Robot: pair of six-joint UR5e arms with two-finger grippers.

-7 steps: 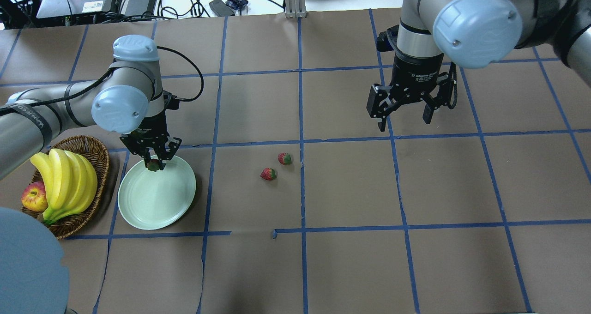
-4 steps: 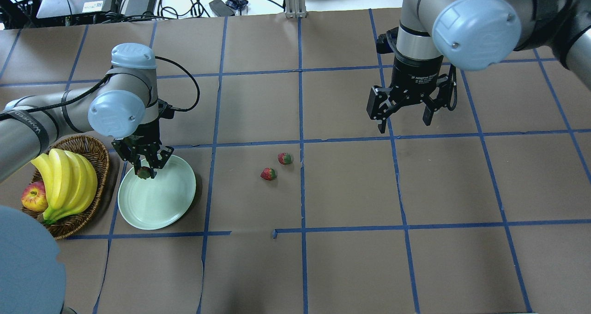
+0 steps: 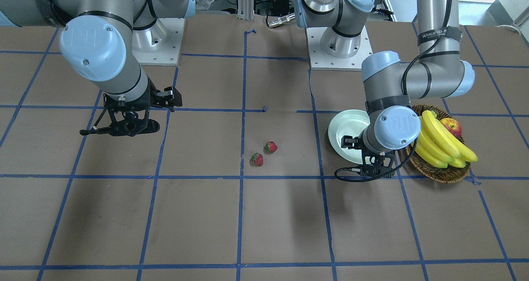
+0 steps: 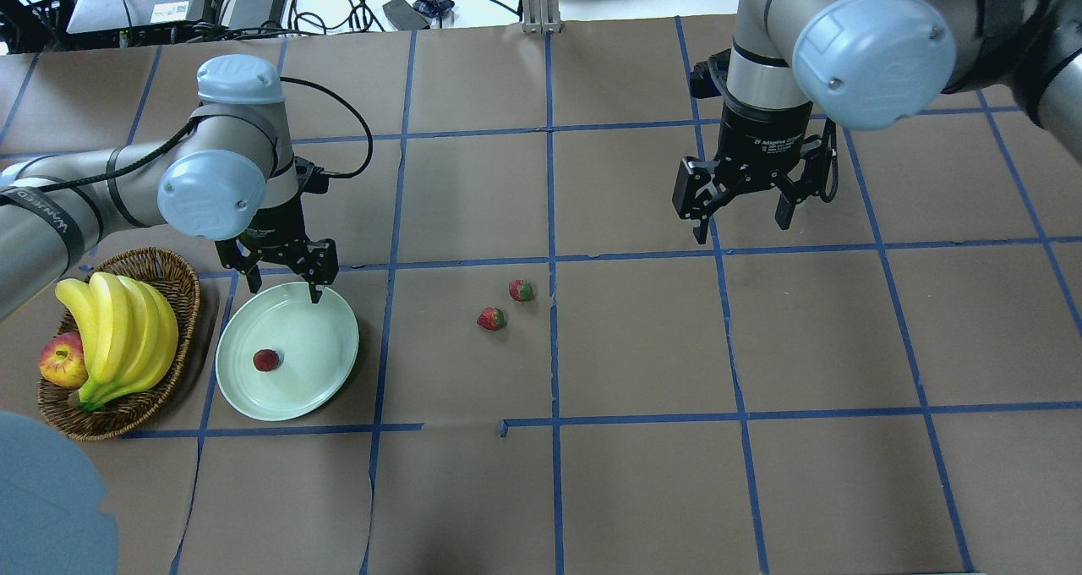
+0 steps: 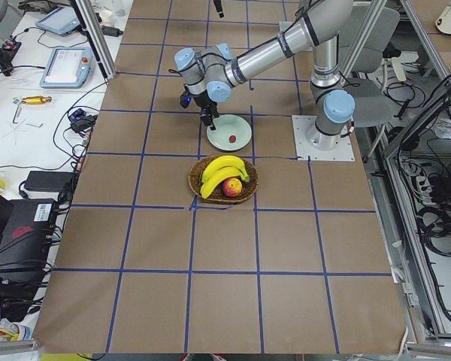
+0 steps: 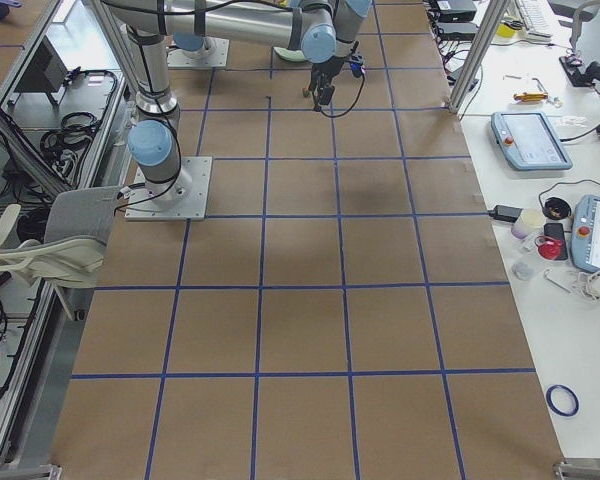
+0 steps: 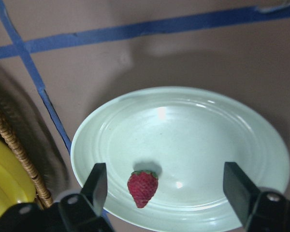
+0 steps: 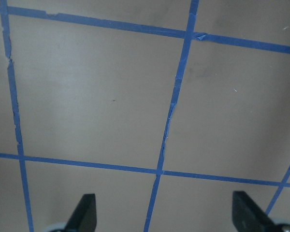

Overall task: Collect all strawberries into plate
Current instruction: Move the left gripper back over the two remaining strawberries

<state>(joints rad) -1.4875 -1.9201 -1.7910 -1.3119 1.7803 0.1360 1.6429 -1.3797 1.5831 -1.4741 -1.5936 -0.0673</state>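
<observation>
Strawberries lie in two places. One strawberry (image 4: 266, 359) rests inside the plate (image 4: 325, 376), toward its left side (green cap uppermost in the left wrist view). The second strawberry (image 4: 492, 318) and third strawberry (image 4: 521, 290) sit close together on the brown table (image 4: 642, 473), well right of the plate. The left gripper (image 4: 284, 286) hangs over the plate's far rim, fingers spread apart, holding nothing. The right gripper (image 4: 741, 227) hovers far right, likewise spread and empty. A wicker basket (image 4: 182, 287) of bananas (image 4: 118, 330) stands just left of the plate.
</observation>
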